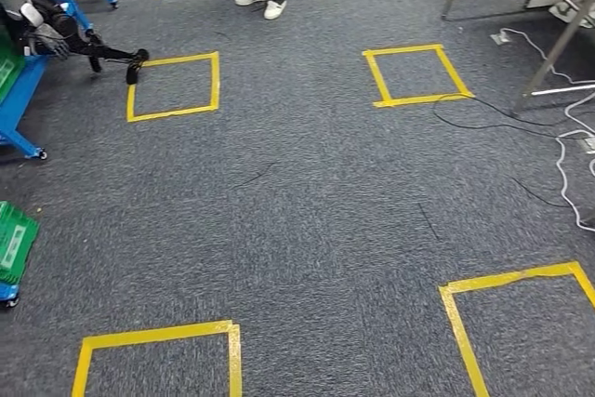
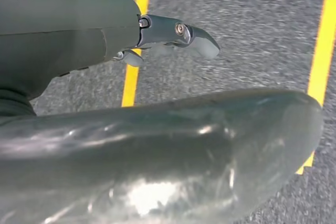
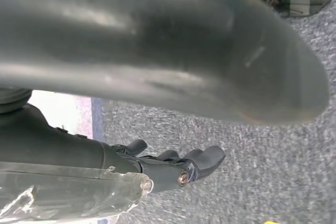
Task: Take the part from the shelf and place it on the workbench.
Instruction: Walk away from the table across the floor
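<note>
Your head view looks down on rough grey carpet (image 1: 295, 230) marked with yellow tape squares (image 1: 173, 86). Blue shelf frame (image 1: 21, 104) with green bins (image 1: 14, 244) at the left edge; which item is the part, you cannot tell. A person's shoes (image 1: 261, 2) stand ahead; cables (image 1: 561, 151) trail right. Left hand (image 2: 174, 38): smooth grey fingers extended, holding nothing. Right hand (image 3: 178, 163): dark fingers loosely apart, empty.

Grey carpet (image 1: 295, 202), yellow tape squares (image 1: 173, 86), person's white shoes (image 1: 261, 3), loose cables (image 1: 561, 151)
</note>
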